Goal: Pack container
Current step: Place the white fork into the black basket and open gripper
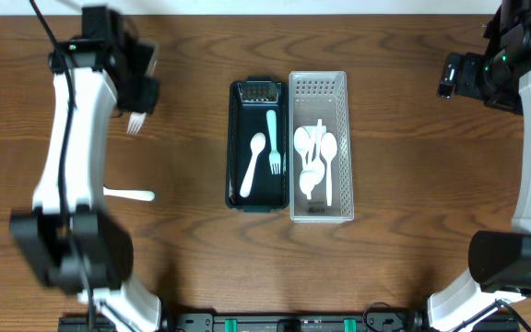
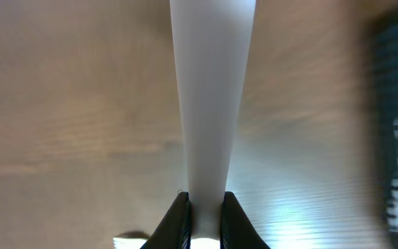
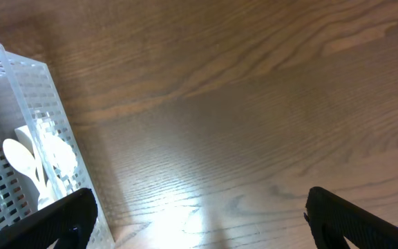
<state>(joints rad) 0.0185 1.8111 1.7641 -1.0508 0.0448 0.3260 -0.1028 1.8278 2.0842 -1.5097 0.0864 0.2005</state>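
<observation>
One table [image 1: 413,184] carries the container [image 1: 258,145] at its centre, right gripper [image 3: 202,221] gapes idle, and left gripper [image 2: 204,207] pinches a fork [image 1: 135,122] near the left edge, which likely must next travel over the container.

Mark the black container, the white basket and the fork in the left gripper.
container [image 1: 245,118]: overhead, bare floor near the top end.
basket [image 1: 319,90]: overhead, bare top end.
fork [image 2: 210,104]: left wrist, middle of the handle.
</observation>
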